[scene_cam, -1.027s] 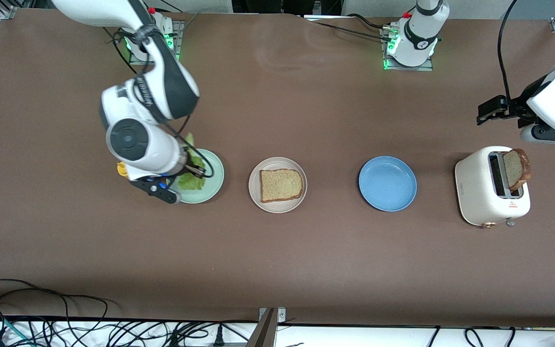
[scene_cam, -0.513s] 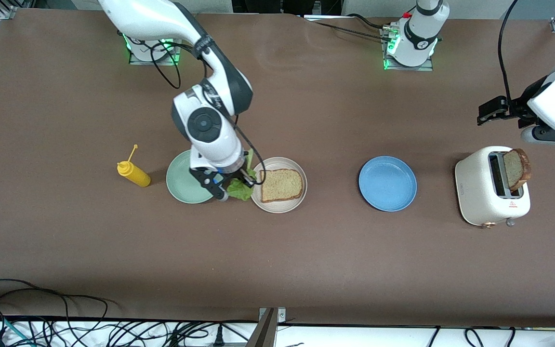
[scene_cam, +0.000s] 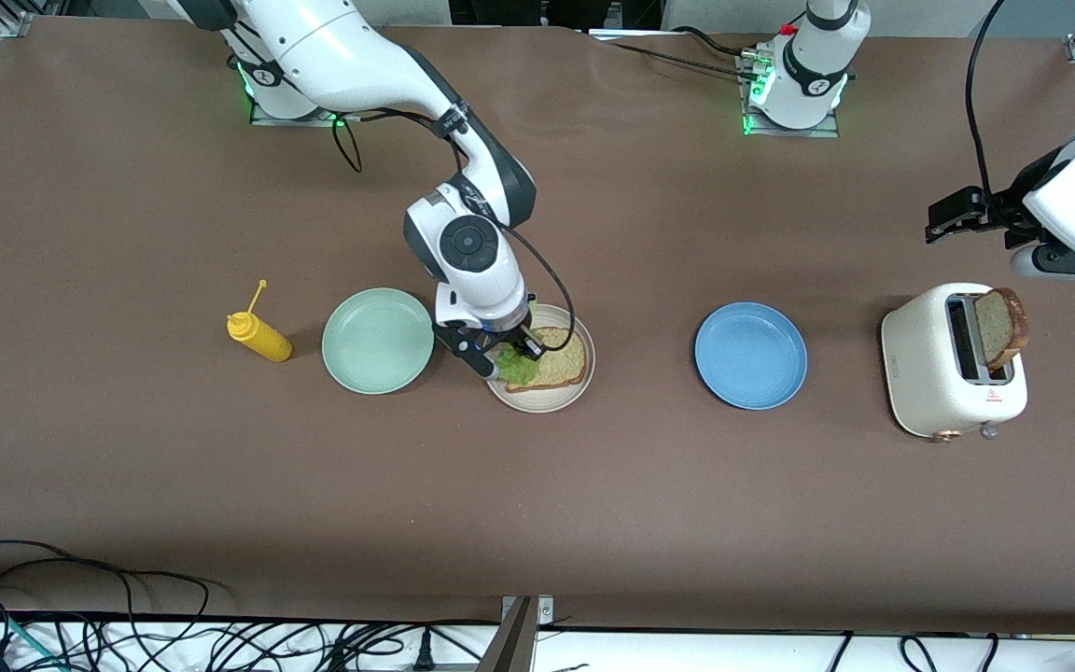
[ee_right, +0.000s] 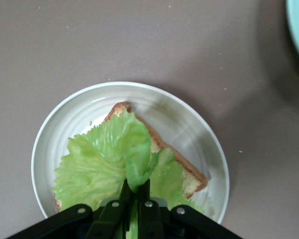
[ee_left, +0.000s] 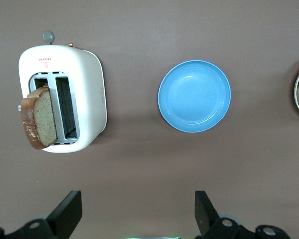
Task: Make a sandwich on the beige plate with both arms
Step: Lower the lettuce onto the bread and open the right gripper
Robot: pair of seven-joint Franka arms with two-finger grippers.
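Observation:
My right gripper [scene_cam: 511, 353] is shut on the crinkled green lettuce leaf [scene_cam: 517, 365] and holds it over the beige plate [scene_cam: 542, 403]. In the right wrist view the lettuce leaf [ee_right: 104, 162] hangs from my right gripper [ee_right: 138, 191] over a bread slice [ee_right: 189, 177] lying on the beige plate [ee_right: 189, 132]. That bread slice [scene_cam: 564, 358] shows partly under the leaf. A second bread slice [scene_cam: 999, 327] stands in the white toaster [scene_cam: 943, 387]. My left gripper [scene_cam: 953, 213] waits open above the table by the toaster; it shows open in its wrist view [ee_left: 138, 211].
A mint-green plate [scene_cam: 377, 340] and a yellow squeeze bottle [scene_cam: 259, 336] lie toward the right arm's end of the table. A blue plate [scene_cam: 750, 355] lies between the beige plate and the toaster; both also show in the left wrist view, blue plate [ee_left: 194, 96] and toaster [ee_left: 84, 99].
My right gripper carried the lettuce leaf off the mint-green plate and across to over the beige plate and its bread slice. The left arm has not moved.

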